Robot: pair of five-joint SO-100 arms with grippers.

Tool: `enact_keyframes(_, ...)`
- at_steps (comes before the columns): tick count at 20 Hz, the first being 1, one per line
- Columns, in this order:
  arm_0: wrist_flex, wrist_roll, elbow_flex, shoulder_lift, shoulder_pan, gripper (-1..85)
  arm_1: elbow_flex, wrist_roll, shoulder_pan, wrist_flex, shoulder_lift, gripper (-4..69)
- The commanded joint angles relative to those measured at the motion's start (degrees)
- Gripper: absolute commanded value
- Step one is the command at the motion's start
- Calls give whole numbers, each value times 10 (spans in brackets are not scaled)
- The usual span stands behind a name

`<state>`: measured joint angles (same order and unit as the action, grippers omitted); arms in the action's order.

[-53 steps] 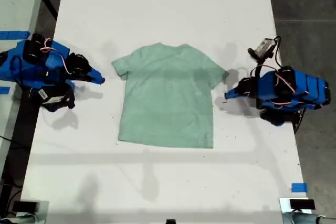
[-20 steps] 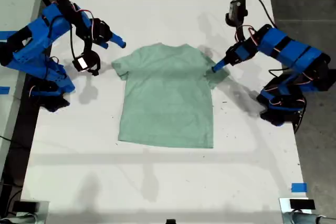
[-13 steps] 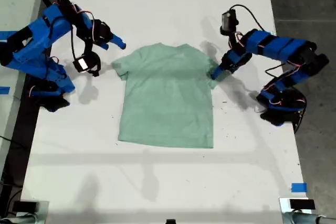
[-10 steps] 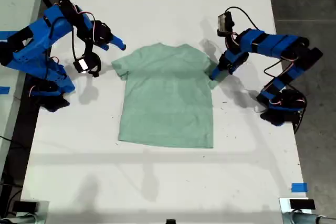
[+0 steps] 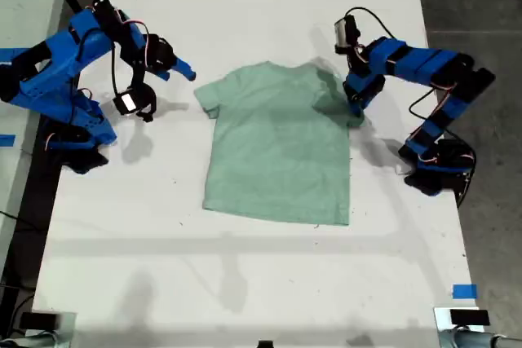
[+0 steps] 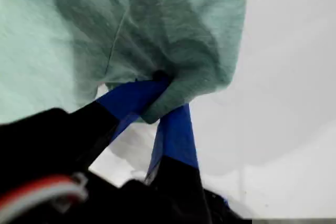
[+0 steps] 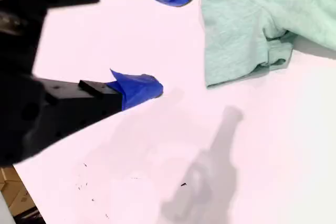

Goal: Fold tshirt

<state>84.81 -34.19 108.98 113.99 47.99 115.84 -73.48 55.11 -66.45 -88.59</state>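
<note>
Now my first gripper (image 6: 157, 100) has its jaws pinched on the tshirt (image 5: 281, 148) sleeve, starting the fold, while my second gripper (image 7: 157, 40) gapes empty beside the other sleeve, which it should grasp next.

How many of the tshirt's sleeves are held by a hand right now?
1. My first hand pinches the sleeve on the exterior view's right of the tshirt. The other sleeve lies free on the table, my second hand open beside it, not touching.
</note>
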Motion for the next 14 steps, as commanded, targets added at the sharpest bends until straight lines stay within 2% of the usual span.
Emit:
enact_keyframes(1, -4, 4, -3, 4, -10, 240, -91, 13, -10, -79, -91, -2)
enact_keyframes(4, -4, 7, 2, 4, -14, 241, -229, 47, -61, -192, -125, -2)
enact_keyframes(6, -8, 7, 4, 4, -15, 241, -333, 75, -114, -226, -83, -2)
enact_keyframes(11, -8, 11, 10, 3, -20, 240, -577, 149, -250, -215, 153, -2)
enact_keyframes(14, -9, 16, 13, 3, -26, 242, -700, 181, -290, -191, 293, -2)
